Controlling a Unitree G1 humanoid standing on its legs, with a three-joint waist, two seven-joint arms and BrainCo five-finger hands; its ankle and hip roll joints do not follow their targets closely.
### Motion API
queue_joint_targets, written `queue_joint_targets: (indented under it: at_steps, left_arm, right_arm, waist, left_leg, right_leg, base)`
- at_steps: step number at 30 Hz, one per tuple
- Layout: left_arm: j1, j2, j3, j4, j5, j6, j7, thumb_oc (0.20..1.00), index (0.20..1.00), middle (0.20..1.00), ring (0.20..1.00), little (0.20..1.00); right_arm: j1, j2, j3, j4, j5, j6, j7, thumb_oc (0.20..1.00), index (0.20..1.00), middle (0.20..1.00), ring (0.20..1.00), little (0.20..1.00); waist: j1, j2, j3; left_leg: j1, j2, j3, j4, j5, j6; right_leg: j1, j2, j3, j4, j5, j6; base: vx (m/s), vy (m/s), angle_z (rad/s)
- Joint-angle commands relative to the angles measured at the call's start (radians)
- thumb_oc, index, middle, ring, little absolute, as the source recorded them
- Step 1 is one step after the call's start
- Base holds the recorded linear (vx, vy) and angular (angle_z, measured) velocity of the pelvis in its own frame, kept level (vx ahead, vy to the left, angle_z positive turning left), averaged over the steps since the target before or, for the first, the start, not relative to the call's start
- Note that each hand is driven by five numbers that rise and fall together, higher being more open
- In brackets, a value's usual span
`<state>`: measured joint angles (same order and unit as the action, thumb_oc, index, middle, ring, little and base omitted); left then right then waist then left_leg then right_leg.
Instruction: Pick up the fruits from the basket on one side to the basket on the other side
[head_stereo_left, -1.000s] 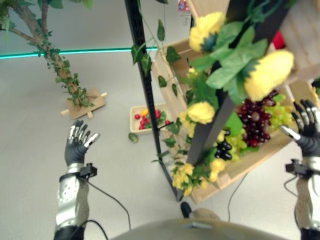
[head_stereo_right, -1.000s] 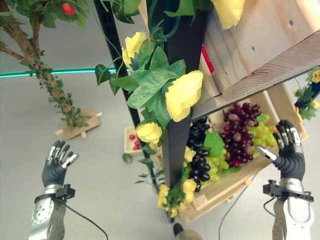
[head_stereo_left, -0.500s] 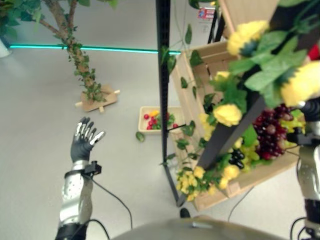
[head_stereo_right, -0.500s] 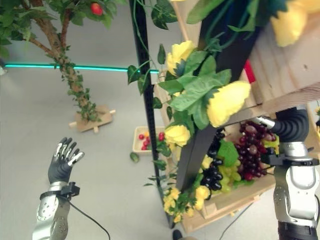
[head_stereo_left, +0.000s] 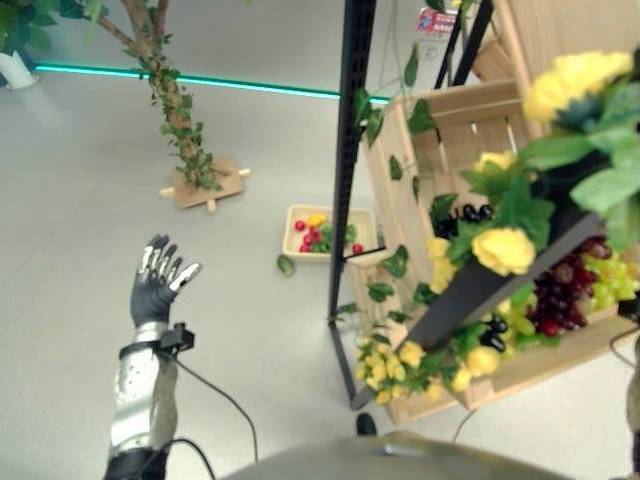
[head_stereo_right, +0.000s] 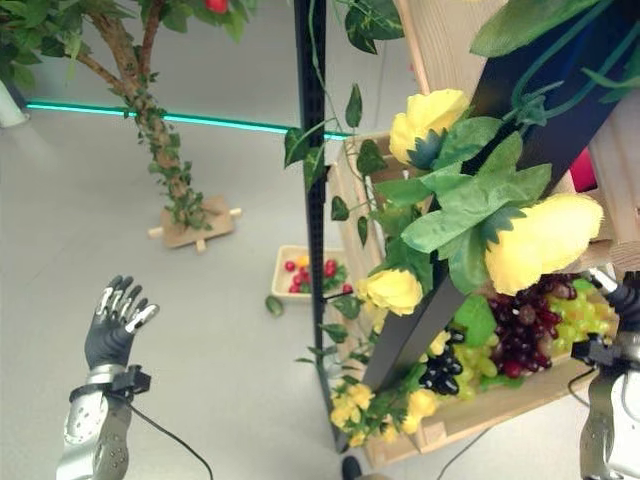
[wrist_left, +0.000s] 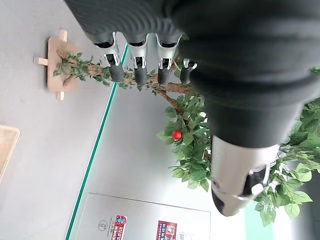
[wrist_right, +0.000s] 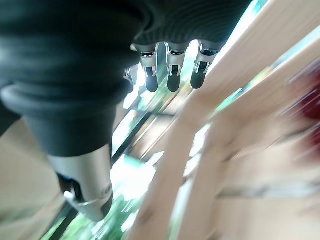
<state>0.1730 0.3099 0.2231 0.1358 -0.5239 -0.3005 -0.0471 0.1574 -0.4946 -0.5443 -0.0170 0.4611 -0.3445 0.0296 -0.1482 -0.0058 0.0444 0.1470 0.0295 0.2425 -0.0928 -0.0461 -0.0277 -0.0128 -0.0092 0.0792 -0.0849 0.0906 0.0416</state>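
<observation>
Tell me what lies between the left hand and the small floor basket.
In the left eye view, bare grey floor runs from the left hand to the floor basket. One fallen green leaf lies just short of the basket.

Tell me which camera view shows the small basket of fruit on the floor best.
The left eye view: the basket sits only partly behind the black post. The right eye view shows it partly behind leaves; the left wrist view catches perhaps a corner.

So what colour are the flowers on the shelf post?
Yellow flowers, clearest in the right eye view.
</observation>
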Motion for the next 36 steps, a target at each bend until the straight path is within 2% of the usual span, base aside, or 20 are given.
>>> queue_joint_targets:
  at_steps: [1,13,20,24,28,36]
  left_arm:
    - [-0.018,0.074,0.029,-0.058,0.022,-0.056,-0.004,1.000,1.000,1.000,1.000,1.000]
    - [-0.008,0.061,0.050,-0.047,0.037,-0.056,-0.004,1.000,1.000,1.000,1.000,1.000]
    - [-0.025,0.059,0.041,-0.028,0.043,-0.059,0.009,1.000,1.000,1.000,1.000,1.000]
    - [-0.030,0.059,0.039,-0.018,0.045,-0.061,0.012,1.000,1.000,1.000,1.000,1.000]
    - [-0.043,0.059,0.033,-0.009,0.050,-0.065,0.013,1.000,1.000,1.000,1.000,1.000]
    - [-0.041,0.055,0.039,-0.004,0.053,-0.075,0.017,1.000,1.000,1.000,1.000,1.000]
  right_arm:
    - [-0.031,-0.011,-0.061,-0.006,0.015,-0.051,0.008,1.000,1.000,1.000,1.000,1.000]
    - [0.010,0.027,-0.099,0.012,-0.020,-0.056,-0.006,1.000,1.000,1.000,1.000,1.000]
    - [-0.001,0.046,-0.087,-0.016,-0.034,-0.058,-0.012,1.000,1.000,1.000,1.000,1.000]
    - [-0.005,0.049,-0.085,-0.030,-0.040,-0.058,-0.013,1.000,1.000,1.000,1.000,1.000]
    - [-0.018,0.052,-0.078,-0.038,-0.039,-0.058,-0.013,1.000,1.000,1.000,1.000,1.000]
    - [-0.036,0.059,-0.067,-0.041,-0.037,-0.057,-0.011,1.000,1.000,1.000,1.000,1.000]
  waist:
    - [-0.005,-0.023,-0.014]
    - [-0.027,-0.011,-0.012]
    - [-0.050,-0.011,-0.010]
    - [-0.061,-0.012,-0.009]
    - [-0.087,-0.016,-0.005]
    - [-0.112,-0.021,0.011]
  left_leg:
    - [-0.009,-0.052,-0.027,0.036,-0.075,0.047]
    - [0.002,-0.051,-0.021,0.029,-0.087,0.049]
    - [0.000,-0.050,0.010,0.050,-0.099,0.052]
    - [-0.004,-0.050,0.036,0.063,-0.106,0.055]
    - [-0.012,-0.051,0.085,0.090,-0.118,0.059]
    - [-0.013,-0.046,0.182,0.126,-0.154,0.071]
  right_leg:
    - [-0.006,-0.041,-0.037,0.111,-0.107,0.081]
    - [-0.007,-0.037,-0.029,0.117,-0.120,0.082]
    - [-0.018,-0.032,0.002,0.123,-0.114,0.086]
    - [-0.030,-0.027,0.032,0.128,-0.108,0.091]
    - [-0.056,-0.019,0.084,0.134,-0.090,0.103]
    - [-0.092,-0.001,0.173,0.148,-0.076,0.126]
  base:
    - [0.00,-0.008,0.03]
    - [0.00,0.000,0.00]
    - [-0.01,0.013,-0.11]
    - [-0.02,0.029,-0.22]
    - [-0.04,0.032,-0.36]
    - [-0.03,0.038,-0.46]
